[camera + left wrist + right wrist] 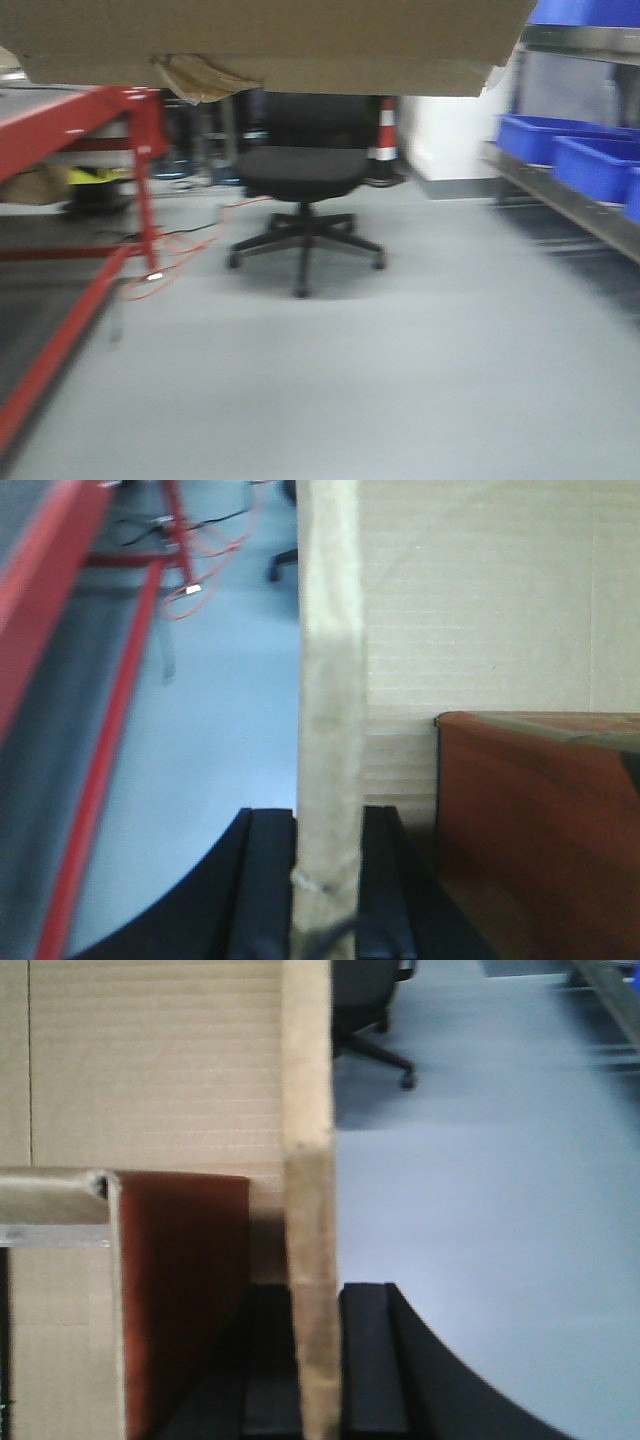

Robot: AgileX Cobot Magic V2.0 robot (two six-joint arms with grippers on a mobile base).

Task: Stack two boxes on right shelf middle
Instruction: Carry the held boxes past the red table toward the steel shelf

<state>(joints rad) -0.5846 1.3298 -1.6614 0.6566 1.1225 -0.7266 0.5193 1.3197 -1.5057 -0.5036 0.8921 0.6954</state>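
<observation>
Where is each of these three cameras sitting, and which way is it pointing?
Front view: on the robot's body, facing forward at an office chair, beneath the held cardboard box; no robot parts show.
Left wrist view: looks along the left gripper, clamped on a box wall.
Right wrist view: same, right gripper on another wall.
All three share box and chair.

The grey floor (420, 380) is carrying a black office chair (300, 175), a striped traffic cone (385, 130), a loose orange cable (175, 265) and a red rack (90, 120), while the steel shelf (560, 203) at the right is holding blue bins (590, 165).
</observation>
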